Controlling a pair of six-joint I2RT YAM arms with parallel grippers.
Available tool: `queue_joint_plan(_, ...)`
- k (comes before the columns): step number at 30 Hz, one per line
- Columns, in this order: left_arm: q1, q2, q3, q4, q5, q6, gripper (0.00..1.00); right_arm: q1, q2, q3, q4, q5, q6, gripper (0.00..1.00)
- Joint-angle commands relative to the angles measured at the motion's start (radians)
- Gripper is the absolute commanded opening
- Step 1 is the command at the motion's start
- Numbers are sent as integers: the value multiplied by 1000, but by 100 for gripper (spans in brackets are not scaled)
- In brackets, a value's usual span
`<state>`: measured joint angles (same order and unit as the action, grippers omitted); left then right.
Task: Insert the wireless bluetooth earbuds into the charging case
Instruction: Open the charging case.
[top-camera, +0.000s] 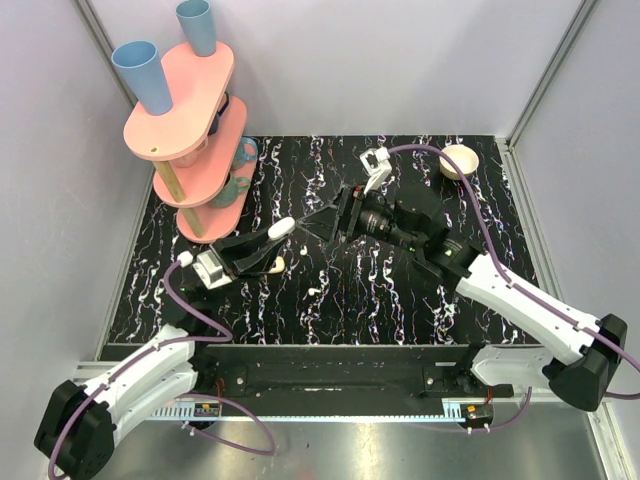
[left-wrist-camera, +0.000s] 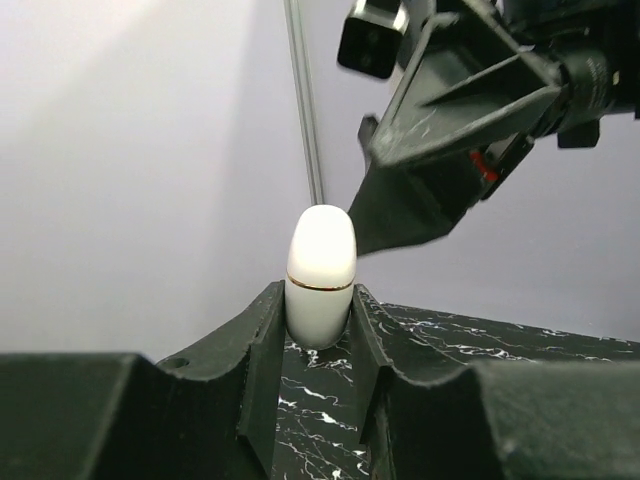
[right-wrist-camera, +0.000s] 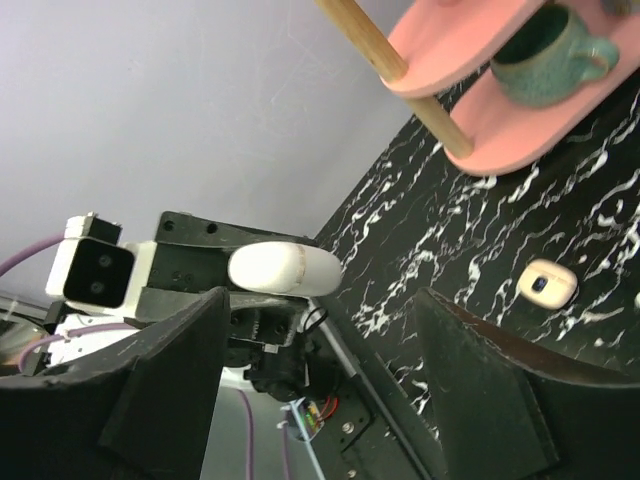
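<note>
My left gripper (top-camera: 283, 230) is shut on a white capsule-shaped charging case (top-camera: 281, 228) with a thin gold seam and holds it closed above the table. The case stands between the left fingers in the left wrist view (left-wrist-camera: 320, 272). My right gripper (top-camera: 318, 226) is open and empty, its fingertips right beside the case. The case also shows in the right wrist view (right-wrist-camera: 285, 270), just beyond the open jaws. One tiny white earbud (top-camera: 314, 291) lies on the black marbled table (top-camera: 400, 290). A second earbud does not show clearly.
A cream rounded-square piece with a dark centre (right-wrist-camera: 547, 283) lies on the table near the left gripper. A pink tiered shelf (top-camera: 185, 110) with blue cups and a teal mug (right-wrist-camera: 545, 55) stands at the back left. A white bowl (top-camera: 459, 160) sits at the back right.
</note>
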<state>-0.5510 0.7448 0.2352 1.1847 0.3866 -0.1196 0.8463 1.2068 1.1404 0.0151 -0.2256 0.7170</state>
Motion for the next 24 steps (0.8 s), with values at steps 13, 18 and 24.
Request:
queue_joint_plan(13, -1, 1, 107, -189, 3, -83, 0, 20, 60, 209, -259, -2, -306, 38)
queue_joint_plan(18, -1, -1, 135, -232, 32, -87, 0, 37, 79, 226, -293, 20, -337, 35)
queue_joint_plan(24, -1, 5, 133, -232, 54, -88, 0, 39, 73, 228, -280, 43, -340, 36)
